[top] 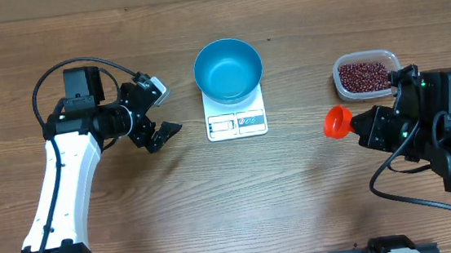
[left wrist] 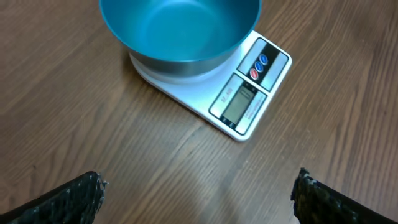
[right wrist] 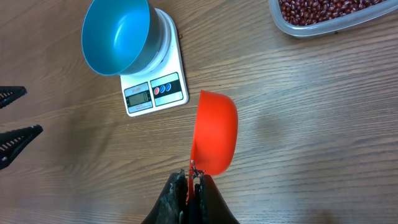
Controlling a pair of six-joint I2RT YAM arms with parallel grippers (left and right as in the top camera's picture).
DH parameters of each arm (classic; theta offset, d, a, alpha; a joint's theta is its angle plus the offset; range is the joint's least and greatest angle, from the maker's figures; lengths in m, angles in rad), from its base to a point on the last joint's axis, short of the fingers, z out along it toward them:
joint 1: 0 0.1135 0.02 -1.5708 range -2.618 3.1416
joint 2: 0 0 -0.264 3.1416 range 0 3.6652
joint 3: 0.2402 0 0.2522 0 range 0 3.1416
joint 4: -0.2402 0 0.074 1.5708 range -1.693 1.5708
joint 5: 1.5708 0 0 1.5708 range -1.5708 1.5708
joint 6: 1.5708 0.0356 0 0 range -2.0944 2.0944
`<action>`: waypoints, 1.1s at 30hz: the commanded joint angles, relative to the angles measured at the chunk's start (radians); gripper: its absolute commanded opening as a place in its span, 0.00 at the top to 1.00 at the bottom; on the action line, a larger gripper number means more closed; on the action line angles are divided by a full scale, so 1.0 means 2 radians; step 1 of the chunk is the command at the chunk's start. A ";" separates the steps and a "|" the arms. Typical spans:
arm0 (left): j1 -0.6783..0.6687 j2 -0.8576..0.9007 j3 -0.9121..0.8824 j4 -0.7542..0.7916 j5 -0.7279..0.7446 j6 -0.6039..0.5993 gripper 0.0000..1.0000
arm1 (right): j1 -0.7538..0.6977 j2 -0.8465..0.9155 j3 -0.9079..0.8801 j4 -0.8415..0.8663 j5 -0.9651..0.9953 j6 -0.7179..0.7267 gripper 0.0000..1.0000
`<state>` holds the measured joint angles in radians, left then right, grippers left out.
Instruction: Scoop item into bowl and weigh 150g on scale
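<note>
while the left tool (top: pixel 163 110) sits w/ its two fingers spread wide and nothing between them, the right tool (right wrist: pixel 193 183) has its fingers pressed tight on the thin handle of an orange-red scoop (right wrist: pixel 214 134). the scoop's cup juts out straight ahead of the right tool's tips, over bare wood table (top: pixel 298 202), apart from bowl, scale and tub. can't tell what's inside the cup.

the blue bowl (top: pixel 228 69) stands upright on the white scale (top: pixel 237 124), covering the far part of the platform; the edge w/ display + buttons is uncovered, on the side nearer both arms. the bowl's inside shows plain blue.

from the left tool, bowl & scale are just ahead, bowl slightly left of centre, w/ a strip of table between fingertips and scale. from the right tool they're ahead and off to the left, well apart from the scoop.

the beans (top: pixel 363 75), dark red-brown, lie in a clear plastic tub (top: pixel 338 84) ahead-right of the right tool, near it but not touching the scoop. scale readout too small to read.
</note>
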<state>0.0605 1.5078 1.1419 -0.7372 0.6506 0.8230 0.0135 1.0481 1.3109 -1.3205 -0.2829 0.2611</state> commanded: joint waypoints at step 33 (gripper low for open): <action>-0.022 0.004 0.013 0.028 0.019 0.059 0.00 | -0.002 -0.002 0.010 0.005 0.003 -0.002 0.96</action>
<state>0.0208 1.5082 1.1427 -0.6807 0.6617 0.9962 0.0135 1.0481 1.3109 -1.3178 -0.2813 0.2611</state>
